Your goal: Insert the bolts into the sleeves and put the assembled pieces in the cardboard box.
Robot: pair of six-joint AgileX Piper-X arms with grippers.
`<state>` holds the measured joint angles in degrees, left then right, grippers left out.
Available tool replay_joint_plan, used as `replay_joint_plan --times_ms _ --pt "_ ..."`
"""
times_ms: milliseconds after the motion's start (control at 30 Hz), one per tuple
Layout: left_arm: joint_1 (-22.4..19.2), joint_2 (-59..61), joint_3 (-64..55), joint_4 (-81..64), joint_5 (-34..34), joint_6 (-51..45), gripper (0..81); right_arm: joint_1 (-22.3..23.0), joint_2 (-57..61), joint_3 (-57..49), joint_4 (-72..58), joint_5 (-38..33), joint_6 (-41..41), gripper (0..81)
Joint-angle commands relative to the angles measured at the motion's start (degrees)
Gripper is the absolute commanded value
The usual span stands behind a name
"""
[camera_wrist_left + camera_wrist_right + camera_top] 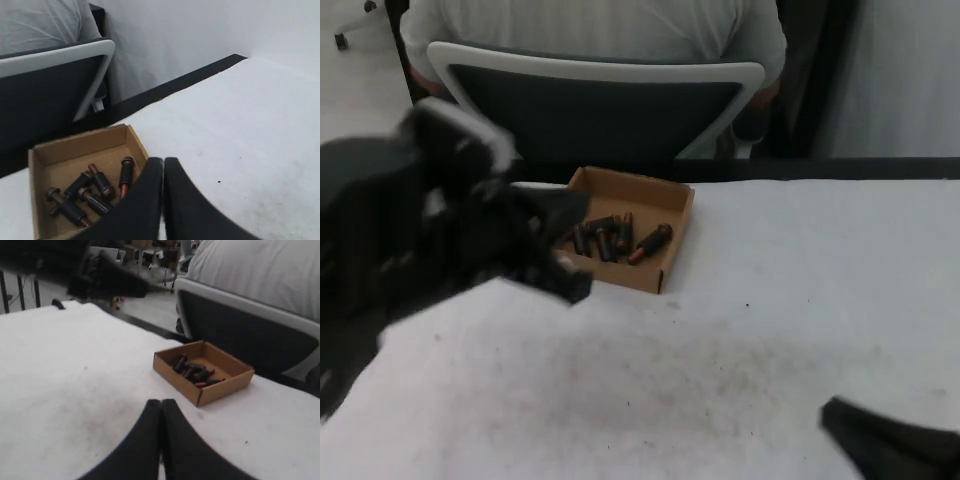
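The cardboard box point(620, 276) holds several assembled pieces point(610, 240). In the high view it lies close by at 4 o'clock of the left gripper point(163, 169) and well apart at 10 o'clock of the right gripper point(161, 409). Both grippers' fingers are pressed together and hold nothing.

Cardboard box point(80, 150) beside jaws: brown, matt, raw paper edges. Assembled pieces point(102, 186) inside: dark dull metal, coppery ends. Bench cover point(240, 125): white, fuzzy cloth. Left gripper point(163, 161): matt black plastic.
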<state>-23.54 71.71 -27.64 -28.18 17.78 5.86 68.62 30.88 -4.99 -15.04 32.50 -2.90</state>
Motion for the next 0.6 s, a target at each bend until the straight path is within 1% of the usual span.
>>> replay_joint_plan --times_ms 0,167,233,300,367,400,467,500,567 --pt "0.1 -7.47 7.65 -6.07 -2.88 0.73 0.8 -0.43 -8.07 0.05 4.25 4.08 -3.96 0.2" --pt "0.1 -21.93 22.48 -18.47 -5.38 -2.51 0.8 -3.48 -15.03 -1.41 10.21 4.49 -5.22 0.2" --pt "0.1 -27.38 27.57 -20.66 -7.16 -2.99 0.8 -5.2 -16.63 -3.4 15.04 4.25 -5.23 0.2" --pt "0.1 -32.04 27.64 -19.48 -8.7 -2.98 0.8 -7.04 -17.42 -5.68 20.36 4.26 -5.23 0.2" --pt "0.1 -36.15 27.64 -8.49 -8.42 -1.85 0.8 -9.13 -17.75 -8.0 24.57 4.15 -6.4 0.2" --pt "0.1 -37.66 27.64 -6.4 -9.21 -0.3 0.8 -10.37 -17.8 -9.31 26.55 3.74 -6.5 0.2" --pt "0.46 -39.38 27.64 -6.16 -11.48 1.93 0.8 -13.17 -17.76 -11.01 28.14 2.44 -6.5 0.2" --pt "0.89 -39.89 27.64 -6.56 -12.51 2.19 0.8 -14.74 -17.76 -11.33 27.99 1.02 -6.82 0.2" --pt "2.34 -40.04 27.64 -7.59 -12.47 1.79 0.8 -18.0 -17.76 -11.57 27.98 -3.38 -6.94 0.2"
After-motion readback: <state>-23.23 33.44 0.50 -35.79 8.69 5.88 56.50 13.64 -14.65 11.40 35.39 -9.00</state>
